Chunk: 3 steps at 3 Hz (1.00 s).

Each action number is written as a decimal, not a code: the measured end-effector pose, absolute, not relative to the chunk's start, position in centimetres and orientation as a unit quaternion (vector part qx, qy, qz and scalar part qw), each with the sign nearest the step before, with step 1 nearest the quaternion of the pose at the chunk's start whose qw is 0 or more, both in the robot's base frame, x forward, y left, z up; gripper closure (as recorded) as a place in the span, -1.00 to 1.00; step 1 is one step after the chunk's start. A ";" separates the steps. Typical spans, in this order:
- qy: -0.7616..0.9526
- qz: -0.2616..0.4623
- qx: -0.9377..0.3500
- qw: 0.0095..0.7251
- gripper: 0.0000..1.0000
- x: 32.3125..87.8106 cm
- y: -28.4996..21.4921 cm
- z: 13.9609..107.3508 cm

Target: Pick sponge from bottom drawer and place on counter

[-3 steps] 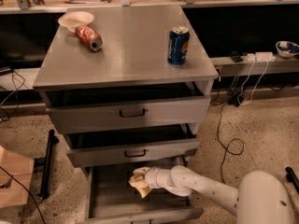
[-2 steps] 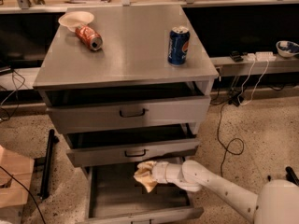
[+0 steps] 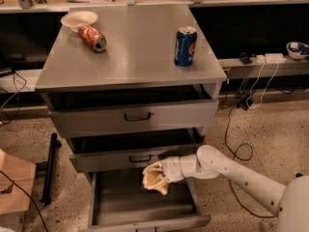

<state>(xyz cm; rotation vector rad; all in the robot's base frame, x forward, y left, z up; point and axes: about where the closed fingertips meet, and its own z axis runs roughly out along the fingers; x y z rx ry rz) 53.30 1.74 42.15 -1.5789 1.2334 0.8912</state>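
Observation:
The pale-yellow sponge [image 3: 154, 179] is held in my gripper [image 3: 164, 172], lifted above the open bottom drawer [image 3: 140, 208] and level with the front of the middle drawer. My white arm reaches in from the lower right. The gripper is shut on the sponge. The bottom drawer's grey floor is bare. The counter [image 3: 135, 52] is the flat grey metal top of the cabinet, well above the gripper.
On the counter stand an upright blue soda can [image 3: 185, 46], a red can lying on its side [image 3: 92, 37] and a round cream plate [image 3: 79, 19]. The top drawer [image 3: 135, 116] and middle drawer [image 3: 130, 157] are partly pulled out. Cables lie on the floor at right.
My gripper has lifted the sponge up out of the bottom drawer and moved it right, toward the front of the middle drawer.

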 end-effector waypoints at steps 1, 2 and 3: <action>0.387 0.377 -0.712 0.449 1.00 47.6 1.0 48.3; 0.315 0.350 -0.762 0.445 1.00 43.9 -1.0 55.5; 0.281 0.270 -0.799 0.457 1.00 44.9 -2.6 67.1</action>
